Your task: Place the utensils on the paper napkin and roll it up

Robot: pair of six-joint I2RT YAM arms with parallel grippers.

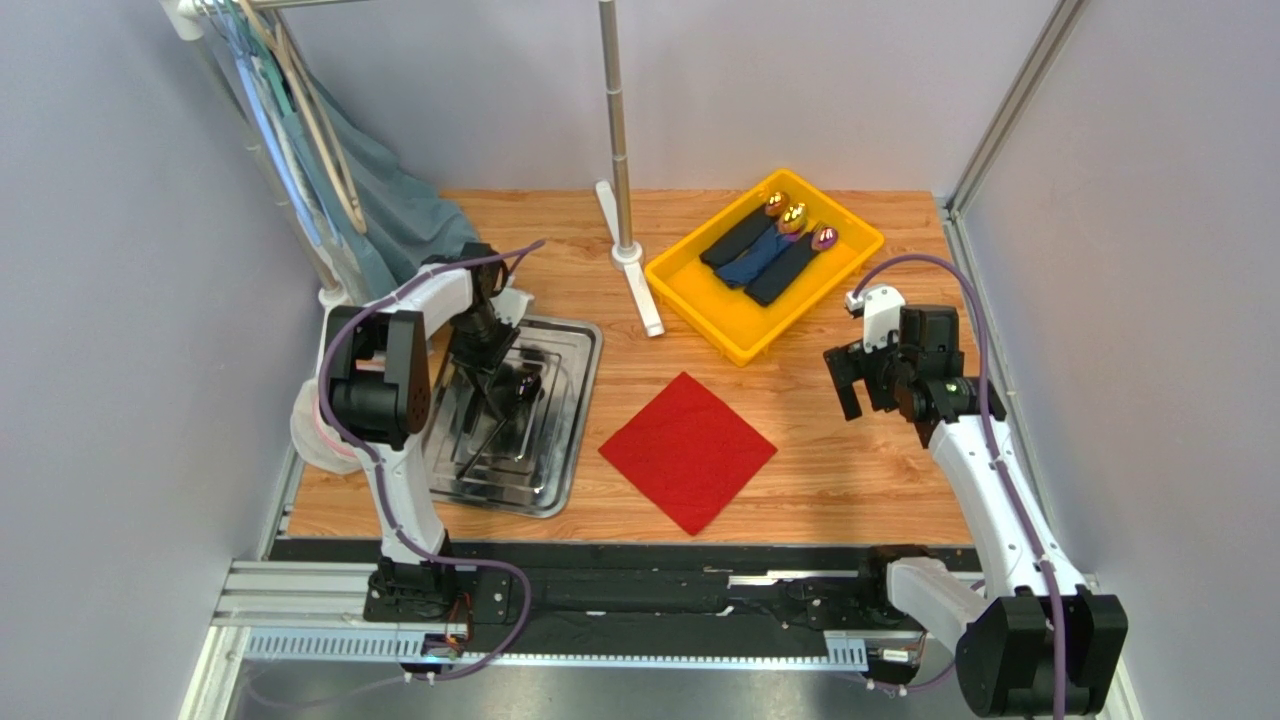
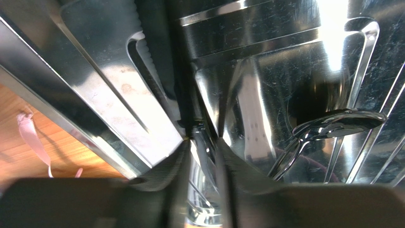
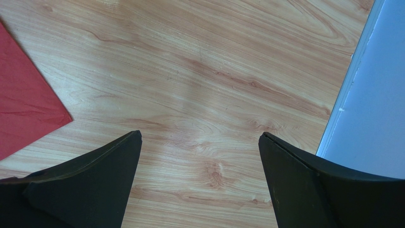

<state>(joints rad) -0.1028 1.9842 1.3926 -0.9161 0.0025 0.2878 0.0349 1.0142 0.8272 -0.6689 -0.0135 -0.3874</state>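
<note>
The red paper napkin (image 1: 688, 450) lies flat as a diamond at mid-table, nothing on it; its corner (image 3: 24, 109) shows in the right wrist view. The dark utensils (image 1: 504, 413) lie in the steel tray (image 1: 564, 450) on the left. My left gripper (image 1: 496, 393) reaches down into that tray. In the left wrist view its fingertips (image 2: 203, 142) stand narrowly apart astride a slim utensil handle (image 2: 205, 152), with a sliver of gap on each side. A spoon (image 2: 340, 122) lies to the right. My right gripper (image 1: 864, 383) hovers wide open over bare wood (image 3: 199, 135), right of the napkin.
A yellow bin (image 1: 684, 300) at the back right holds dark rolled napkins (image 1: 766, 248) with shiny utensil heads. A white stand pole (image 1: 616, 150) rises behind the tray. Cloth hangs on a rack (image 1: 361, 195) at the back left. A pink ribbon (image 2: 31, 137) lies beside the tray rim (image 2: 95, 118).
</note>
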